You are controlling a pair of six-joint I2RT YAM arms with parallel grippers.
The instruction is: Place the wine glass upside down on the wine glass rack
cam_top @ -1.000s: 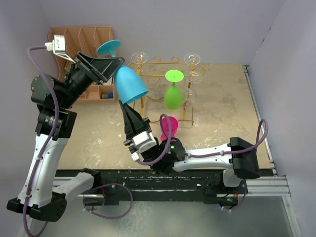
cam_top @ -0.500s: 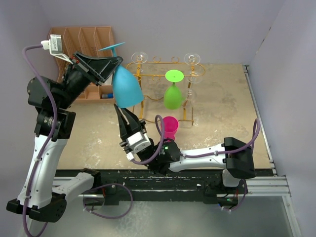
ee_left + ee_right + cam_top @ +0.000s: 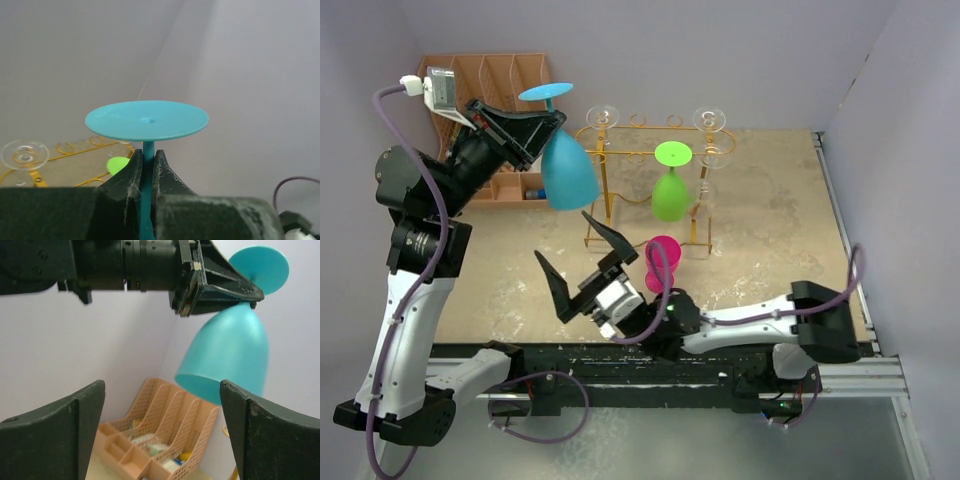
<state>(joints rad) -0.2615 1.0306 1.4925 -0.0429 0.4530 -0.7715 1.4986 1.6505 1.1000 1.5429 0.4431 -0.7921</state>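
We see soft, even, bright light and faint shadows on the desk (image 3: 770,200); wrist views blur at lower edges.

Looks up between wide-spread fingers of right gripper (image 3: 162,384). Catches teal wine glass (image 3: 227,347) mouth-down, foot up, stem pinched by black left gripper (image 3: 250,294) at top. Shows peach slotted organiser (image 3: 165,440) below, small items in compartments.

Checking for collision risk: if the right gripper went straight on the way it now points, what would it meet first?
Most likely the bowl of the blue wine glass, held upside down by the left gripper. It sits just right of centre between the open jaws of the right gripper, though depth is unclear.
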